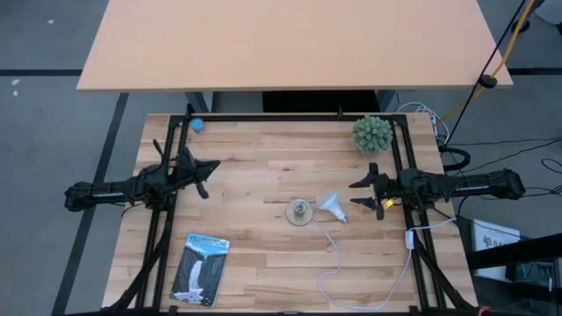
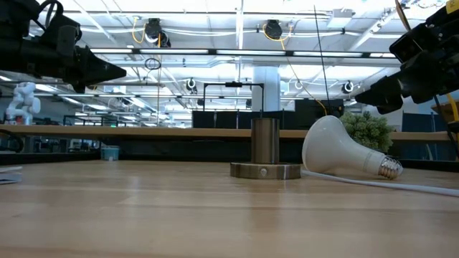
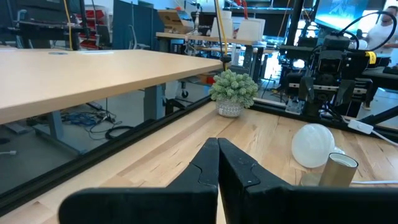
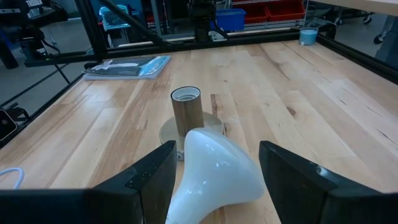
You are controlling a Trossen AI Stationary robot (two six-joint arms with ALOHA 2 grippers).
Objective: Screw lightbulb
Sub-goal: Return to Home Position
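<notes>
I have the left arm (image 1: 114,189) stretched out level from its own side, pointing inward toward the middle; its wrist runs straight in line with the forearm; the left gripper (image 1: 209,171) has its two fingers (image 3: 199,171) pressed together along their length, with no gap between them in its wrist view; from low down it hangs aloft, its tip angled slightly downward. The right arm (image 1: 474,184) mirrors it from the opposite side, also level and pointing inward; the right gripper (image 1: 356,195) has its fingers (image 4: 152,177) spread wide apart; from low down it too hangs aloft, nose tilted down; the two grippers face each other, well apart.
</notes>
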